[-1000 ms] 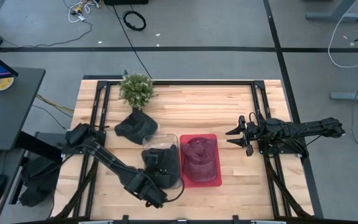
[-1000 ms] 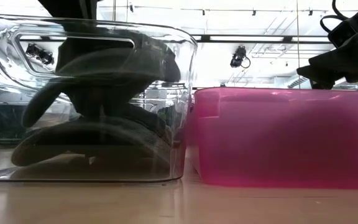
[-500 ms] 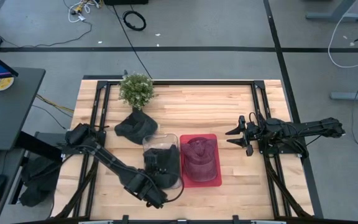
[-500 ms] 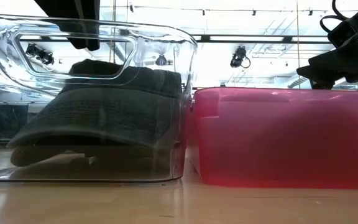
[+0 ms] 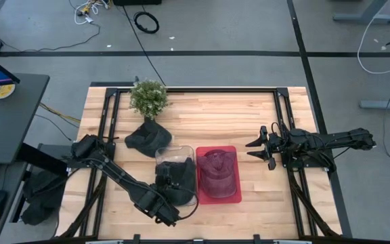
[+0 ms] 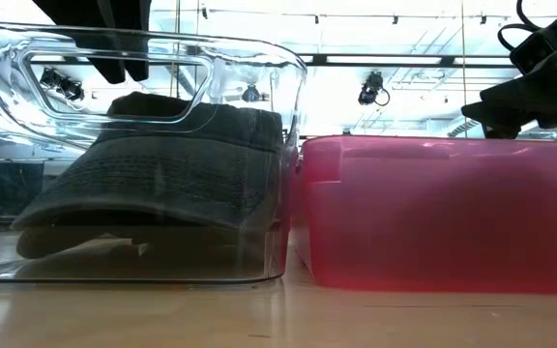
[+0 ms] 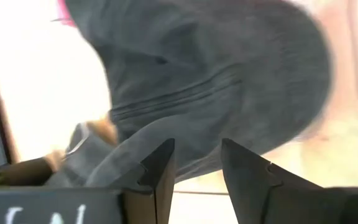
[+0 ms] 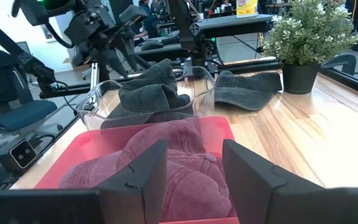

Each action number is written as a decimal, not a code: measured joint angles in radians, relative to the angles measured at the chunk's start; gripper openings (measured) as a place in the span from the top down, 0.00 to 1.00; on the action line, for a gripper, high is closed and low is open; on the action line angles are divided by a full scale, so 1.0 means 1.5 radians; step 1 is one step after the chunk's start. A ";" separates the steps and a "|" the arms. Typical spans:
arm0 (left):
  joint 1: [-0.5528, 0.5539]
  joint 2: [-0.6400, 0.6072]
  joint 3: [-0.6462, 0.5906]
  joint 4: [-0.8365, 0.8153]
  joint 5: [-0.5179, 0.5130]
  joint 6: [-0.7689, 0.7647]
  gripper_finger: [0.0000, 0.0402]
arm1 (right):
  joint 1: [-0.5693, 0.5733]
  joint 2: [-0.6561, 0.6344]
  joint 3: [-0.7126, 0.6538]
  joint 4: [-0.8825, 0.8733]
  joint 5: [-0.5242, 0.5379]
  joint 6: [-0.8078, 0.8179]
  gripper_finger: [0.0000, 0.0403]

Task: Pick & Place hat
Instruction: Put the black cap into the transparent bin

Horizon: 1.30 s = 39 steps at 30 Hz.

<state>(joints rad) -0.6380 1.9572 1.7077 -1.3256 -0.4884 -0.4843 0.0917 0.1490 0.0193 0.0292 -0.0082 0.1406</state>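
Dark hat (image 6: 158, 174) resting in the clear bin (image 5: 175, 154)

Left gripper (image 7: 194, 165) above it, jaws parted, empty; right gripper (image 5: 257, 148) at 3 o'clock, open, idle.

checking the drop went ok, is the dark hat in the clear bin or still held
In the bin. The dark hat rests inside the clear bin; the left gripper is open above it, holding nothing.

Dark hat (image 7: 216, 81) blurred, cropped in left wrist view.

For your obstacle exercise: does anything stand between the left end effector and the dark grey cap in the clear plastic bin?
Nothing visible. The left end effector, open, hangs directly above the dark grey cap in the open-topped clear plastic bin.
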 joint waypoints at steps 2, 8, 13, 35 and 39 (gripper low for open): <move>0.000 0.000 0.000 -0.021 -0.020 -0.008 0.68 | 0.000 0.000 0.000 0.000 0.000 0.000 0.60; 0.000 0.000 0.000 -0.086 -0.074 -0.070 0.71 | 0.000 0.000 0.000 0.000 0.000 0.000 0.60; 0.000 -0.001 0.000 -0.164 -0.144 -0.163 0.74 | 0.000 0.000 0.000 0.000 0.000 0.000 0.60; -0.041 -0.059 0.001 -0.164 -0.326 -0.228 0.78 | 0.000 0.000 0.000 0.000 0.000 0.000 0.60; -0.041 -0.059 0.000 -0.164 -0.345 -0.225 0.78 | 0.000 0.000 0.000 0.000 0.000 0.000 0.60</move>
<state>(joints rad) -0.7002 1.8680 1.7078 -1.5711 -1.0058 -0.8217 0.0914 0.1490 0.0193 0.0292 -0.0078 0.1406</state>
